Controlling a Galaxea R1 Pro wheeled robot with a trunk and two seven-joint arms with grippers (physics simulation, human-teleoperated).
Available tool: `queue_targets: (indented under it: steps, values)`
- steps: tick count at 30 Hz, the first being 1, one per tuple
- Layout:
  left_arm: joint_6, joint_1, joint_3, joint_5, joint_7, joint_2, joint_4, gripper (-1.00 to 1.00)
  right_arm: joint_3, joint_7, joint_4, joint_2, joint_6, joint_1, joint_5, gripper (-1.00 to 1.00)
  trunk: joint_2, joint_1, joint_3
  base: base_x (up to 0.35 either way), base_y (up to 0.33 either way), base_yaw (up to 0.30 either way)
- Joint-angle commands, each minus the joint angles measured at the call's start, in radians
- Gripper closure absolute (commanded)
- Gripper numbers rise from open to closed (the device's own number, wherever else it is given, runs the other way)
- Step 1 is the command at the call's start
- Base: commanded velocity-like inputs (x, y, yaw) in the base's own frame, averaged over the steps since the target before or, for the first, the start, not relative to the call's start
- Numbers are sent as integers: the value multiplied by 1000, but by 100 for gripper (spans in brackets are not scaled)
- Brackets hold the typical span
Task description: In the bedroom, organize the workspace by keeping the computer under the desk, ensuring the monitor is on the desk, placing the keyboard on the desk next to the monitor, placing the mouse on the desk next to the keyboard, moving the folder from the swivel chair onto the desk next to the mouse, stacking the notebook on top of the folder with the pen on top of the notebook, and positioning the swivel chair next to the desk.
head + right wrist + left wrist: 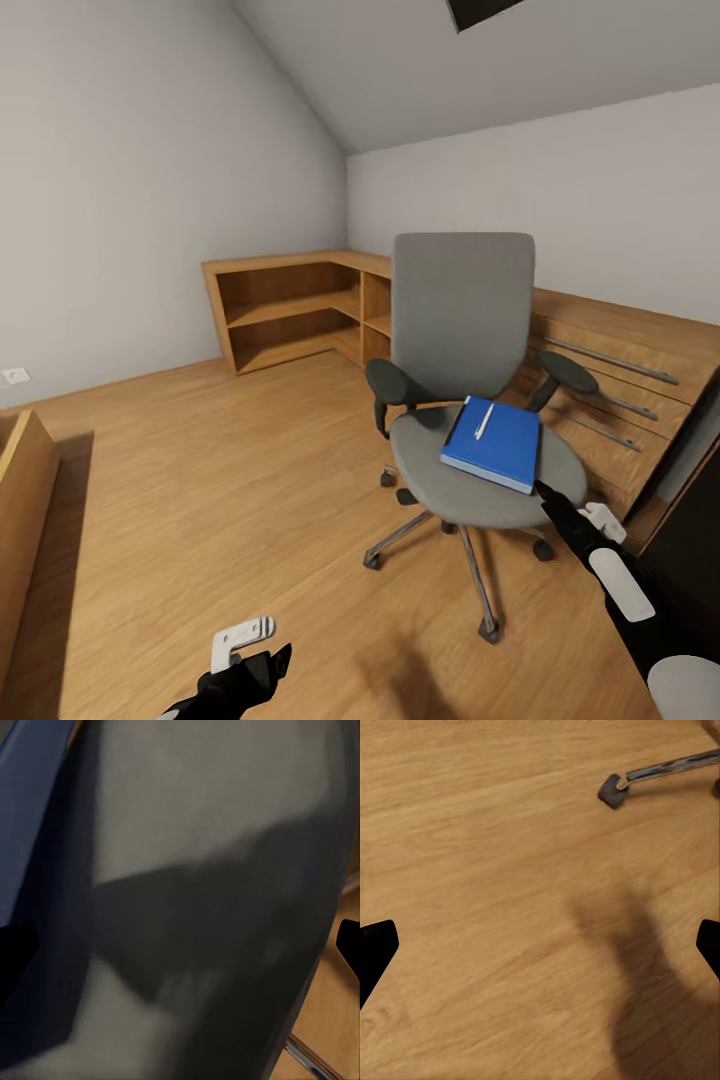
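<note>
— Head view first: where is the folder [492, 443]?

— Flat on the seat of the chair [462, 330], toward the seat's right side. It is blue, and the white pen [483, 421] lies on top of it. Any notebook under the pen I cannot make out.

— And the chair itself?

— Standing on the wood floor [230, 470], backrest upright, armrests out to both sides, its star base on castors. Behind it runs a low wooden shelf unit [295, 308] into the corner, and to the right of that a wooden dresser [620, 370] with long bar handles. Grey walls slope up above.

— What is the right arm doing?

— The right gripper [549, 497] is at the seat's front-right edge, just beside the folder's near corner. The right wrist view looks close along the grey seat [225, 832], with the folder's blue edge [30, 802] at one side. Its two fingertips [15, 952] sit wide apart at the frame edges, nothing between them.

— The left one?

— The left gripper [255, 665] hangs low over bare floor, well apart from the chair. In its wrist view the fingers [375, 952] are spread just as wide and hold nothing; a castor [613, 789] on a chrome leg shows beyond.
</note>
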Motion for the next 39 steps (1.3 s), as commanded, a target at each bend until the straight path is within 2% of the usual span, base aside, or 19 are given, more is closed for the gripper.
queue_targets:
  steps: [1, 14, 33, 39]
  values:
    - [3, 0, -1, 11, 9, 0, -1, -100, 3, 3, 45, 0, 6, 1, -12, -100, 0, 0, -1, 175, 0, 93]
    - [4, 0, -2, 11, 9, 0, -1, -100, 3, 3, 42, 0, 6, 1, -12, -100, 0, 0, -13, 246, 0, 104]
    - [3, 0, -2, 11, 9, 0, 1, -100, 3, 3, 43, 0, 6, 1, -12, -100, 0, 0, -29, 7, 0, 90]
    - [4, 0, -3, 11, 9, 0, 1, -100, 3, 3, 43, 0, 6, 1, -11, -100, 0, 0, -29, -188, 0, 3]
